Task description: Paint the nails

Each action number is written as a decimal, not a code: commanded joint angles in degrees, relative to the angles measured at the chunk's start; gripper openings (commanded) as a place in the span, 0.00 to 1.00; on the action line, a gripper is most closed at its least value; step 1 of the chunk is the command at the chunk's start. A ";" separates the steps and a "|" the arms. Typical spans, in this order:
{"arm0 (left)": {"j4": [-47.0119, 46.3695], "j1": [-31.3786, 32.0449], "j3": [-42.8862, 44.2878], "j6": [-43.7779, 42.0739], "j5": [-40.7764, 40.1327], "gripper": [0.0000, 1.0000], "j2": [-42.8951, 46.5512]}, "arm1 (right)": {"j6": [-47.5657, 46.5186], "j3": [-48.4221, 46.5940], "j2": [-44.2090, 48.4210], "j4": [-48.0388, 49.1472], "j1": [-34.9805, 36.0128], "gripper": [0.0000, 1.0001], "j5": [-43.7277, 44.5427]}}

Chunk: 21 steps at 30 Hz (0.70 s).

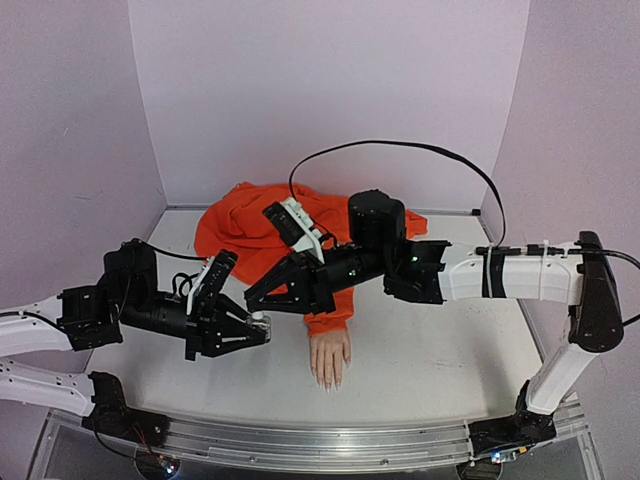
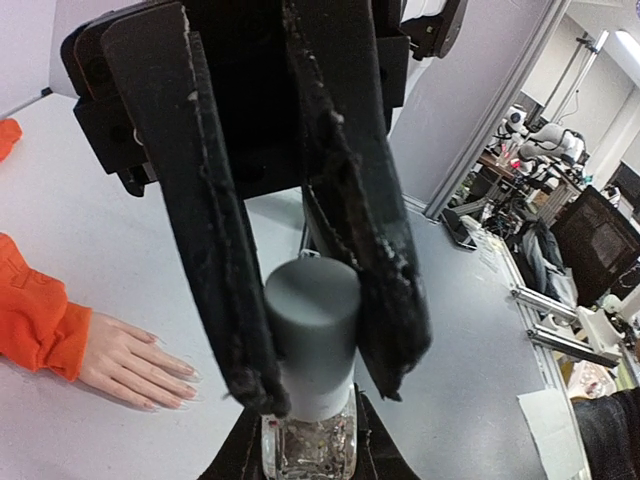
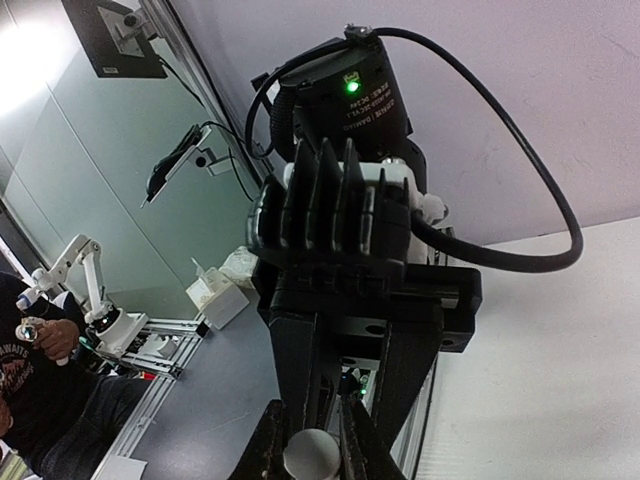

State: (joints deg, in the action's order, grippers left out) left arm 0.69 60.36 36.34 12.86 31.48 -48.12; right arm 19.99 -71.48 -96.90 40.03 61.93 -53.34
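Roughly, L to R in top view. At L, shows left gripper [image 1: 258,332] pressed together on clear bottle [image 2: 310,445], glass body pinched low betw. its fingertips, cap end sticking out past them. Right at same spot, shows right gripper [image 1: 252,303], reached across from R side of table [image 1: 430,360], jaws squeezed onto bottle's cap [image 2: 312,335]. Clamps both sides of cap in L wrist view; gives same pinch from behind in R wrist view. So: finds both claws meeting at one place, L of centre, w/ bottle shared betw. them.

Further R and nearer, finds mannequin hand [image 1: 330,358] lying palm down on table, apart from both claws. Runs its long axis far-to-near: orange sleeve [image 1: 300,235] heaped at far end, fingers pointing at near edge. Puts nails [image 1: 328,382] at those near tips, pale; too small to tell any polish.

Key relation: places nails R of and nearer than bottle. Leaves left gripper a bit closer to nails than right gripper. Reads as cap-opening step, painting not begun. Prob. needs cap freed first, then carried R and toward near edge, coming down in line w/ finger axis.
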 commanded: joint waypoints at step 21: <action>-4.77 -0.19 6.73 -6.71 -44.03 0.00 -6.16 | 11.91 -10.04 -6.58 -21.59 16.97 0.00 73.04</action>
State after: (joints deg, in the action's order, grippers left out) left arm 7.68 60.88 39.88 4.49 -10.04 -56.40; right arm 30.06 -81.41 -103.53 23.40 74.87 23.79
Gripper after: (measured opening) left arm 0.217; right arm 0.159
